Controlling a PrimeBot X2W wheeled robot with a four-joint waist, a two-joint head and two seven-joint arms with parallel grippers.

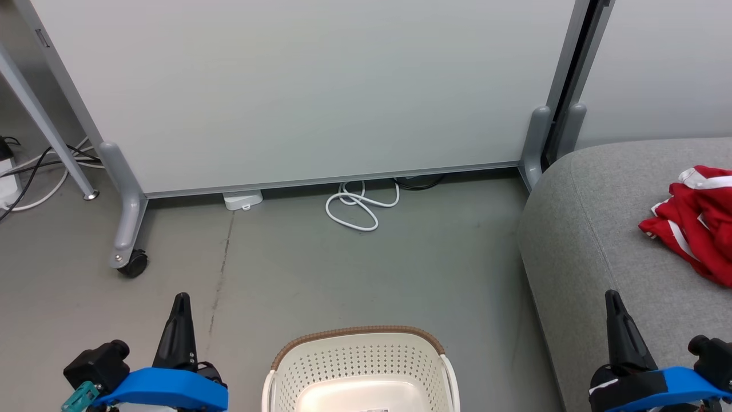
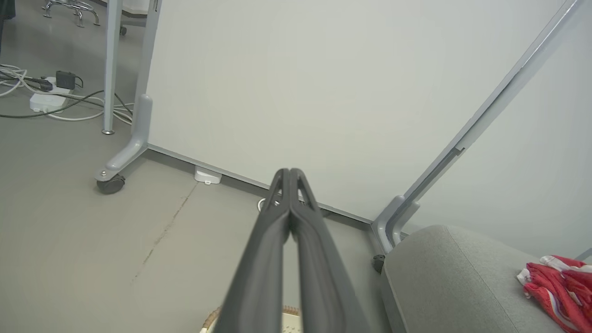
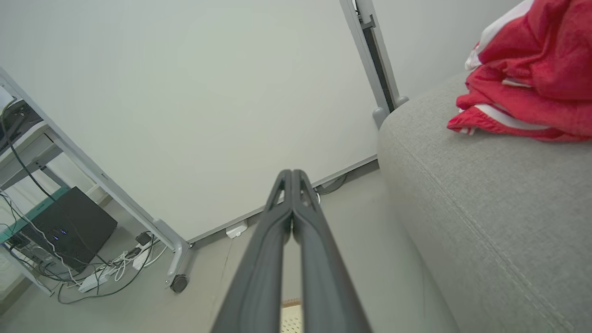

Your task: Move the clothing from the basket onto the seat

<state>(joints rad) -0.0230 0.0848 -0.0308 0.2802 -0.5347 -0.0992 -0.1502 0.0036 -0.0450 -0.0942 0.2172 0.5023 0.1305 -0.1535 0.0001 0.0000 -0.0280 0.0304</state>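
Observation:
The red clothing [image 1: 695, 220] with white stripes lies bunched on the grey seat [image 1: 589, 229] at the right; the same clothing [image 2: 557, 289] [image 3: 522, 88] sits on the cushion in both wrist views. The cream basket [image 1: 360, 366] with a brown rim stands on the floor at bottom centre, its visible inside bare apart from a small label. My left gripper [image 1: 182, 300] points up left of the basket, shut and holding nothing [image 2: 289, 173]. My right gripper [image 1: 612, 297] hovers over the seat's front part, also shut with nothing in it [image 3: 291, 175].
A white partition panel [image 1: 297, 86] on grey wheeled feet [image 1: 128, 229] stands behind the basket. A white cable coil [image 1: 357, 206] and a small white box [image 1: 243, 200] lie at its base. More cables [image 1: 34, 171] and a power strip [image 2: 46, 99] lie at the far left.

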